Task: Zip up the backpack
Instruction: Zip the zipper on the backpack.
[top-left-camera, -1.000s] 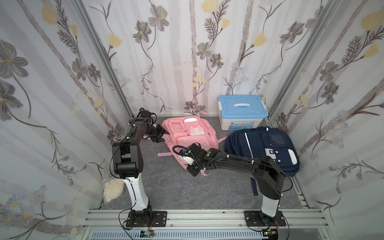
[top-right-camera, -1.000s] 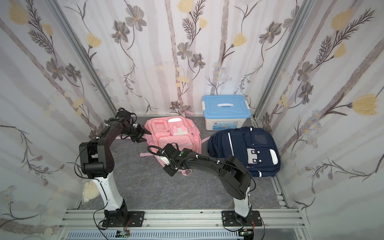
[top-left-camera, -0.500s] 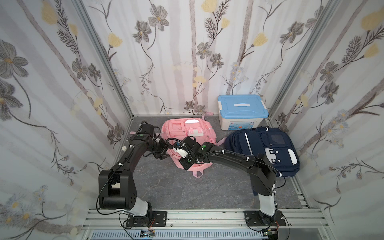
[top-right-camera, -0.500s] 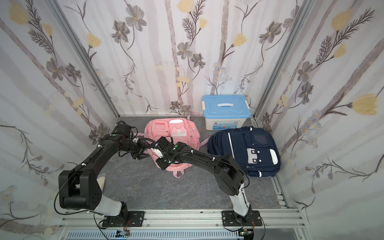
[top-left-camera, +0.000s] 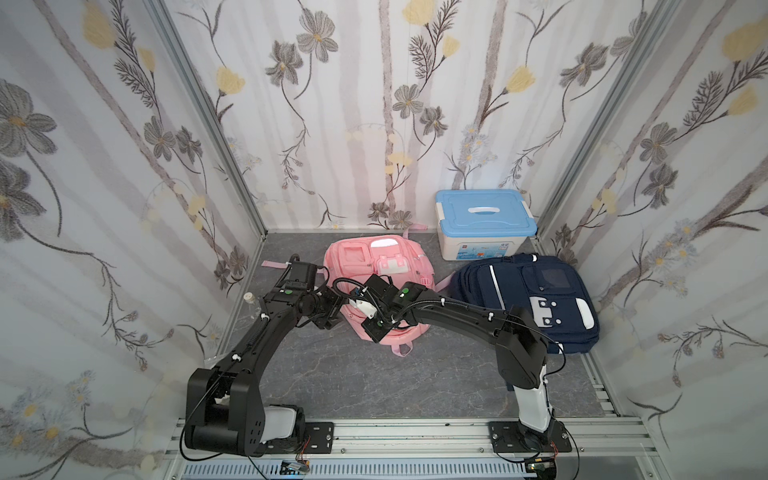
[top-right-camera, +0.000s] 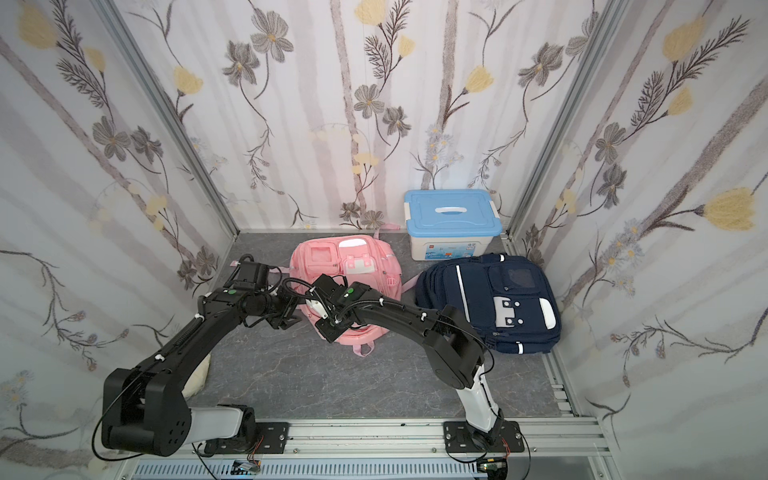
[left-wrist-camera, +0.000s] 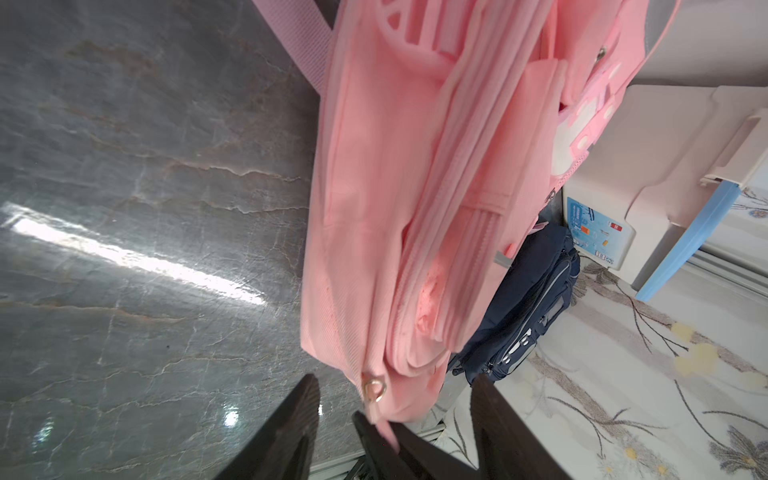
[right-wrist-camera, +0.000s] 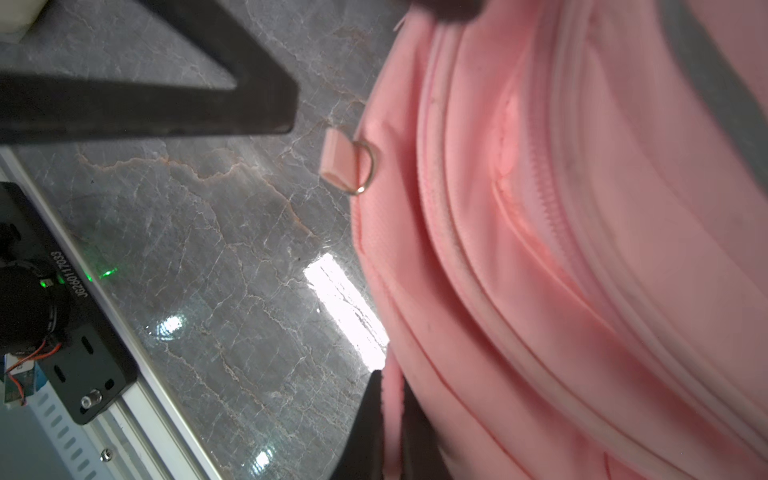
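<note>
Soft pink backpack (top-left-camera: 361, 266), ribbed fabric; sm. metal ring (left-wrist-camera: 374, 390), maybe heart-shaped.

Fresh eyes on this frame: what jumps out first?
The pink backpack lies in the middle of the grey floor. At its near edge the right gripper is shut on a pink fold of it, and the left gripper stands open beside the ring zipper pull. Beside it lies a navy backpack, with a blue-lidded box at the back wall.

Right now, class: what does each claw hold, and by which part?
The right claw is shut on the pink backpack, pinching a fabric strip at its edge. The left claw is open around the zipper pull, holding nothing.
</note>
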